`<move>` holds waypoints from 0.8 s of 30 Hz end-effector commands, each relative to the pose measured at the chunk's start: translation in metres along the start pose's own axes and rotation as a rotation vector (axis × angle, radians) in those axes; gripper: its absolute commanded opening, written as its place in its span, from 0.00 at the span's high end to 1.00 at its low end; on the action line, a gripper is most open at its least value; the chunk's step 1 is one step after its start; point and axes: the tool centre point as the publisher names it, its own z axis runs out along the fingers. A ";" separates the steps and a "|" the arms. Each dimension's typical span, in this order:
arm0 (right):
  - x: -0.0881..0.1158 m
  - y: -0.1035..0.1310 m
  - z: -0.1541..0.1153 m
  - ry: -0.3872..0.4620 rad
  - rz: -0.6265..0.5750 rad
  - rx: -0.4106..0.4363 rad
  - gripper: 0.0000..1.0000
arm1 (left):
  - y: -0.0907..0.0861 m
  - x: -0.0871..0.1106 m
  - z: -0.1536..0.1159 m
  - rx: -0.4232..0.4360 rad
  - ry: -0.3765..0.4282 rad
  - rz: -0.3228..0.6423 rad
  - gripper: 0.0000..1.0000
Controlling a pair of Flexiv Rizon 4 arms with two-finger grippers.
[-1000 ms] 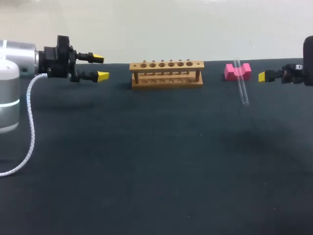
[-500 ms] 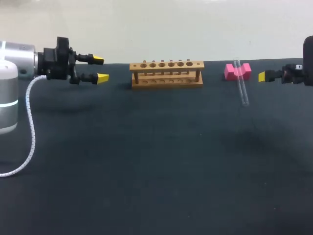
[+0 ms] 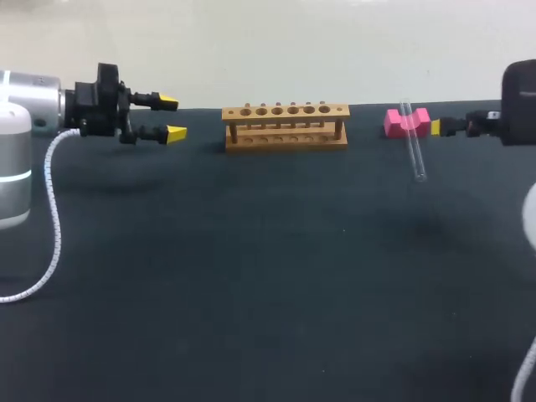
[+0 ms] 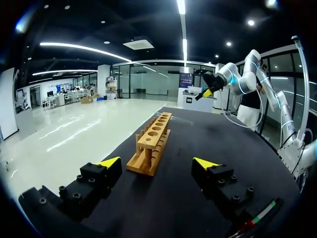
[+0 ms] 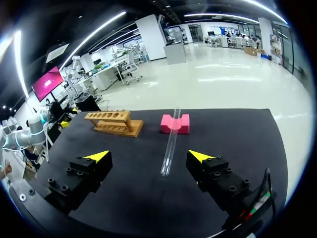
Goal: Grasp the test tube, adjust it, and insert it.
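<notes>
as the tube (image 5: 169, 144) leans on the block (image 5: 166, 125), the right gripper (image 5: 148, 156) gapes.

Clear lanes beside the test tube (image 5: 170, 144)
You have bare table (image 5: 138, 144) either side of it; only the pink block (image 5: 175, 123) stands in the way, under its far end.

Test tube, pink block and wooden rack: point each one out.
test tube (image 3: 414, 146), head view, middle of the glass.
pink block (image 3: 393, 125), head view, face beside the tube.
wooden rack (image 3: 285, 141), head view, lower front rail.
</notes>
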 end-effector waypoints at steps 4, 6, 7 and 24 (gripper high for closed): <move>-0.002 0.002 0.049 -0.023 -0.002 0.408 0.00 | -0.002 0.001 -0.001 -0.005 -0.003 0.003 0.00; -0.002 0.001 0.056 -0.026 -0.001 0.436 0.00 | -0.002 0.001 -0.001 -0.005 -0.003 0.003 0.00; -0.002 0.000 0.060 -0.020 -0.005 0.455 0.00 | -0.002 0.001 -0.001 -0.005 -0.003 0.003 0.00; 0.000 -0.015 0.112 0.019 -0.015 0.567 0.00 | -0.002 0.001 -0.001 -0.005 -0.003 0.003 0.00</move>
